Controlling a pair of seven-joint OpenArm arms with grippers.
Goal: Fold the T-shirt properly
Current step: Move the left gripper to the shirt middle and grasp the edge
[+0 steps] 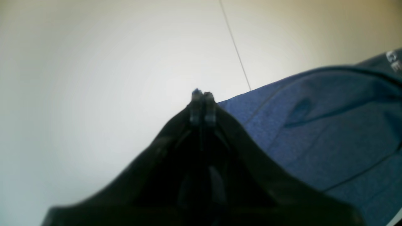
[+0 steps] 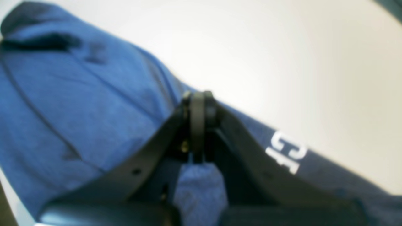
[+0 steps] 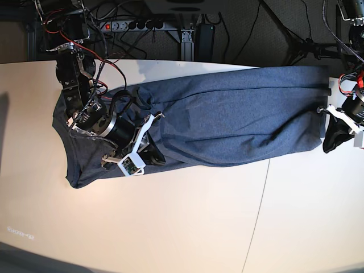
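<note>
- Slate-blue cotton, the T-shirt (image 3: 227, 116) lies stretched across the pale table (image 3: 187, 222) in the base view, long and narrow, already doubled lengthwise by the look of the soft ridge along its upper part.
- My right gripper (image 2: 199, 108) is raised above the cloth at one end; its jaws are together, and blue cloth bunches just behind the tips, but I judge it holds no fold of the shirt.
- White block letters (image 2: 287, 152) show on the darker layer beside that gripper, so the printed side peeks out at that edge.
- My left gripper (image 1: 202, 105) is at the opposite end, at the shirt's edge. Its jaws are pressed together; whether a corner of cloth sits between them I cannot tell, since the tips stand against bare table with the cloth just beside them.
- I judge the end at my right gripper is not held and the shirt lies on the table; whether the opposite end is held I cannot tell.
- Edges: the near long edge sags in a curve toward the table's middle; a seam line (image 3: 259, 199) in the tabletop runs under the shirt.
- Room: wide bare table lies on the near side. On the far side the shirt lies close to the table's edge, with cables (image 3: 114, 23) beyond it.
</note>
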